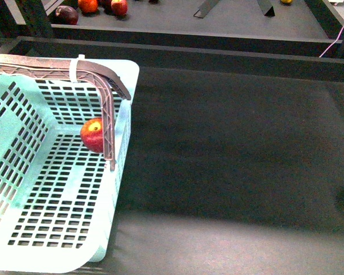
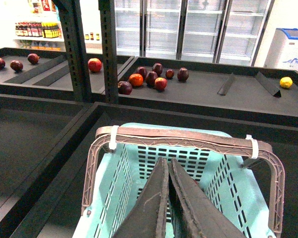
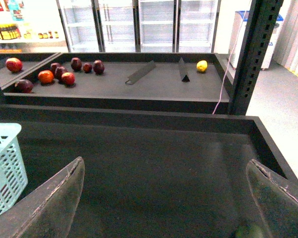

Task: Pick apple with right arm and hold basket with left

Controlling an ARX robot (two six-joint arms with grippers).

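**Apple already in the basket, right claw wide and empty**

Sits far to the left of the right claw [image 3: 164, 198]: 1 red apple [image 1: 93, 134], round, no long side, resting on the slotted floor of the aqua basket [image 1: 57, 229], against its right wall, partly behind the brown handle [image 1: 106, 109]. Nothing else seen inside.

Left claw [image 2: 168, 198] pressed narrow, above the basket's inside, holding nothing seen. Nearer to the apple than the right claw.

More fruit [image 2: 151, 79] on the far counter [image 3: 154, 84].
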